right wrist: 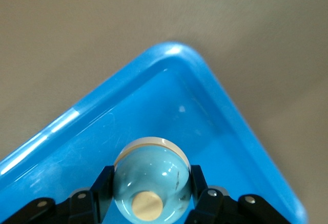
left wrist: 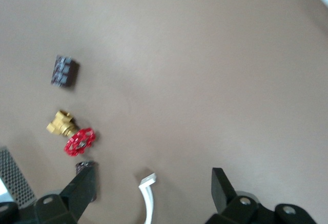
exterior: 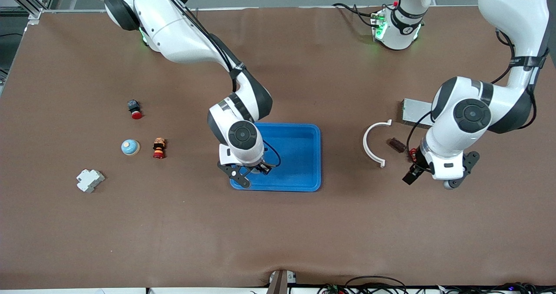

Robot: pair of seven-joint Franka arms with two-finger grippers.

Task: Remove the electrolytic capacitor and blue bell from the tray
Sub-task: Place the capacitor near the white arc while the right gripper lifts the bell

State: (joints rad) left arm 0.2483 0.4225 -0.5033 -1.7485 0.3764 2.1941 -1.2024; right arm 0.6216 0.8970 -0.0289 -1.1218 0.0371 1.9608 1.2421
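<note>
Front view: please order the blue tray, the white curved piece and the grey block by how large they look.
Largest to smallest:
1. blue tray
2. white curved piece
3. grey block

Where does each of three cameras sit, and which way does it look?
Front view: high, across the table, facing both arms, blue tray mid-table.
Left wrist view: on the left wrist, looking down at the table; open left gripper shows, with a white curved piece and red-wheeled valve.
Right wrist view: on the right wrist, looking down into the tray's corner; right gripper shut on a pale-blue bell.
Shared: tray in front and right wrist; curved piece in front and left wrist.
</note>
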